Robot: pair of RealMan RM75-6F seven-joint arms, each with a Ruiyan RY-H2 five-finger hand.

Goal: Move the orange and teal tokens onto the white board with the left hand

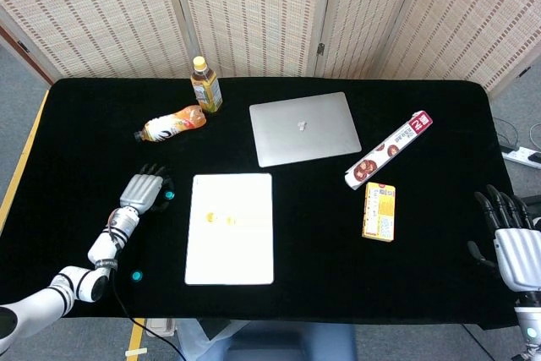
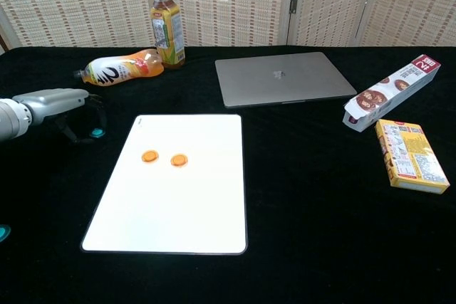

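While my left hand [image 2: 68, 108] hovers over the black table [image 2: 306, 204] just left of the white board [image 2: 178, 197], its fingers curl down around a teal token [image 2: 97, 133] — whether they actually pinch it, I cannot tell. Two orange tokens [image 2: 149, 156] already lie side by side on the far part of the board. A second teal token [image 1: 135, 276] sits near the table's near-left edge, well apart from the board. My right hand [image 1: 511, 238] hangs off the near-right corner, holding nothing, fingers apart. Farther back I see a silver laptop [image 2: 283, 77], closed, an upright tea bottle [image 2: 166, 26] and an orange bottle [image 2: 121, 67] on its side; at right, a long biscuit box [image 2: 393, 92] and a yellow box [image 2: 412, 155].
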